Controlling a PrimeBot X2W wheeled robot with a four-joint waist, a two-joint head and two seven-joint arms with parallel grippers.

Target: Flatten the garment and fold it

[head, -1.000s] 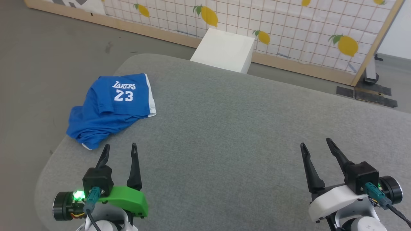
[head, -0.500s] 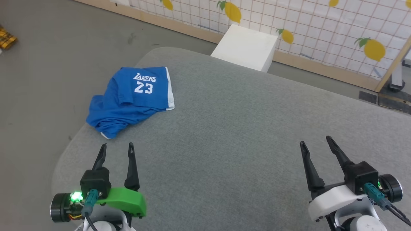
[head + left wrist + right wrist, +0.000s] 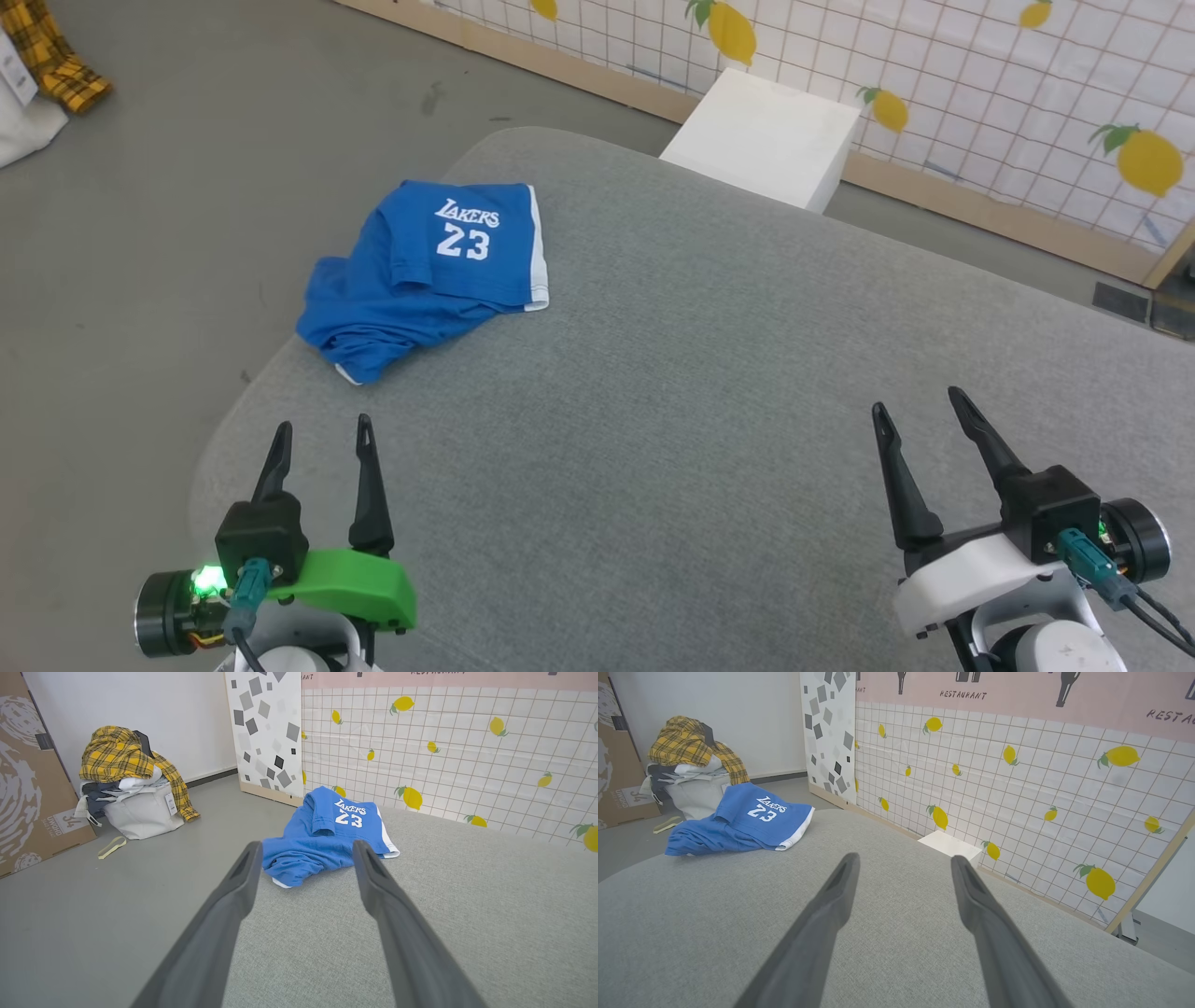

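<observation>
One garment (image 3: 429,271), crumpled, two grippers apart

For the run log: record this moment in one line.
garment: crumpled, far-left on table | left tool: open, empty | right tool: open, empty

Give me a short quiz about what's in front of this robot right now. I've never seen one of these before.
1. True or false: the blue shorts are spread out flat on the grey padded table.
2. Which is nearer the shorts? A) the left gripper B) the right gripper
3. Fill in: the number printed in white on the shorts is ___.

Key
1. False. They lie bunched up, with part folded over itself.
2. A. The shorts lie on the robot's left side of the table, ahead of that gripper.
3. 23, under the word LAKERS.
</observation>
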